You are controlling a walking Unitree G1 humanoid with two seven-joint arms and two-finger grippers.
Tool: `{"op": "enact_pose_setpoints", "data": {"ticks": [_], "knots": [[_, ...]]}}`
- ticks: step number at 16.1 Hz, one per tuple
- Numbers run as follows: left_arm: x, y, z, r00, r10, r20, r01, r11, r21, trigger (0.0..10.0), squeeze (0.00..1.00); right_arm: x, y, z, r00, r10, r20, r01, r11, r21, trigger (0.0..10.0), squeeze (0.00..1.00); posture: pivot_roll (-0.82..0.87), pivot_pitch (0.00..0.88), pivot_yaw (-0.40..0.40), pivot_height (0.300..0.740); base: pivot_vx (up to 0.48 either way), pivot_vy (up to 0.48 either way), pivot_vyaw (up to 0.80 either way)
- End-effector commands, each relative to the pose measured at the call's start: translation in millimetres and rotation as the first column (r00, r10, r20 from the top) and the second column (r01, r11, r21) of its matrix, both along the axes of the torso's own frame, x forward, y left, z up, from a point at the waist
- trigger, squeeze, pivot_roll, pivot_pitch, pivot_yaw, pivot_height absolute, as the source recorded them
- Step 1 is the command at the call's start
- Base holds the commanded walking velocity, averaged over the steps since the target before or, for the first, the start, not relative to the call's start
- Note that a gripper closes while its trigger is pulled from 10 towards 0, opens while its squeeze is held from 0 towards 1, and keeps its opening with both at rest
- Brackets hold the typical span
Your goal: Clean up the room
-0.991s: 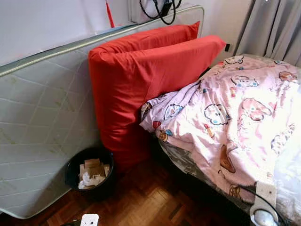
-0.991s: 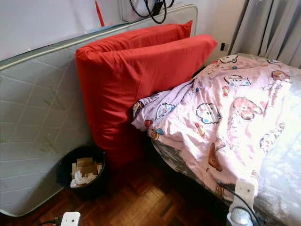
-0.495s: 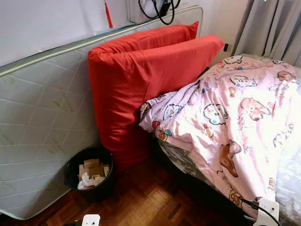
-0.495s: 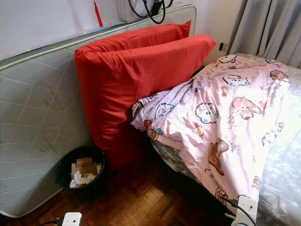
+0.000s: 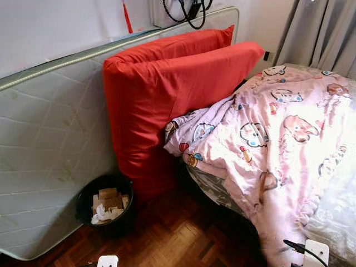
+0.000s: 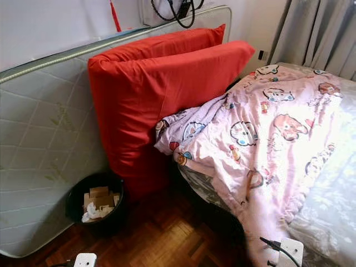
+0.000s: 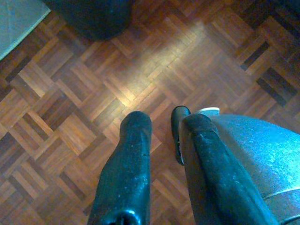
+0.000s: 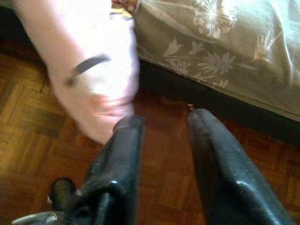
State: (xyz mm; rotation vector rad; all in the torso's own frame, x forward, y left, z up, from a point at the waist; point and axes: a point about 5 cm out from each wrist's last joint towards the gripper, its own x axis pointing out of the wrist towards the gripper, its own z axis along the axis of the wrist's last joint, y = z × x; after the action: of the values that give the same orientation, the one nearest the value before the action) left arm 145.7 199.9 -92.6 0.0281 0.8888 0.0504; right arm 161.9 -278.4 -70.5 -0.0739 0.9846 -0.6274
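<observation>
A pink cartoon-print blanket (image 5: 278, 128) lies rumpled over the bed, and one end hangs down the bed's side toward the floor (image 5: 272, 245). Two big red pillows (image 5: 167, 94) stand on edge against a quilted mattress (image 5: 50, 139) that leans on the wall. In the right wrist view my right gripper (image 8: 161, 119) is open low beside the bed. The hanging blanket end (image 8: 93, 70) is blurred just beyond one finger, with nothing between the fingers. My left gripper (image 7: 159, 119) hangs over bare parquet, its fingers slightly apart and empty.
A black bin (image 5: 105, 203) with cardboard and paper in it stands on the parquet at the foot of the leaning mattress. The bed's floral sheet (image 8: 225, 56) runs along its side. Grey curtains (image 5: 322, 33) hang at the far right, and black cables (image 5: 186, 11) dangle above the pillows.
The blanket's near end has slid off the bed edge and now hangs toward the floor. My right wrist has dropped lower at the bottom right.
</observation>
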Motion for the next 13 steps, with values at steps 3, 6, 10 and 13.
{"op": "enact_pose_setpoints", "data": {"ticks": [3,6,10,13], "knots": [[-5.3,2.1,-2,0.999,-0.029,-0.035,0.029,0.999,0.012,10.0,0.0,-9.7,3.9,-6,0.999,0.017,-0.041,-0.016,0.999,0.03,10.0,0.0,0.07,0.0,0.028,0.74,0.0,0.0,0.0],[-4.0,1.8,-2,0.999,-0.031,-0.034,0.031,0.999,0.013,10.0,0.0,-10.8,15.5,-11,0.995,0.097,-0.005,-0.095,0.988,0.12,10.0,0.0,0.07,0.0,0.031,0.74,0.0,0.0,0.0],[-1.3,2.6,-1,0.999,-0.027,-0.03,0.028,0.999,0.016,10.0,0.0,-15.5,32.8,-18,0.981,0.189,0.039,-0.193,0.947,0.258,10.0,0.0,0.06,0.0,0.033,0.74,0.0,0.0,0.0],[1.4,1.7,0,0.999,-0.023,-0.025,0.023,1.0,0.011,10.0,0.0,-8.4,47.4,-18,0.98,0.171,0.097,-0.192,0.938,0.289,10.0,0.0,0.06,0.0,0.039,0.74,0.0,0.0,0.0]]}}
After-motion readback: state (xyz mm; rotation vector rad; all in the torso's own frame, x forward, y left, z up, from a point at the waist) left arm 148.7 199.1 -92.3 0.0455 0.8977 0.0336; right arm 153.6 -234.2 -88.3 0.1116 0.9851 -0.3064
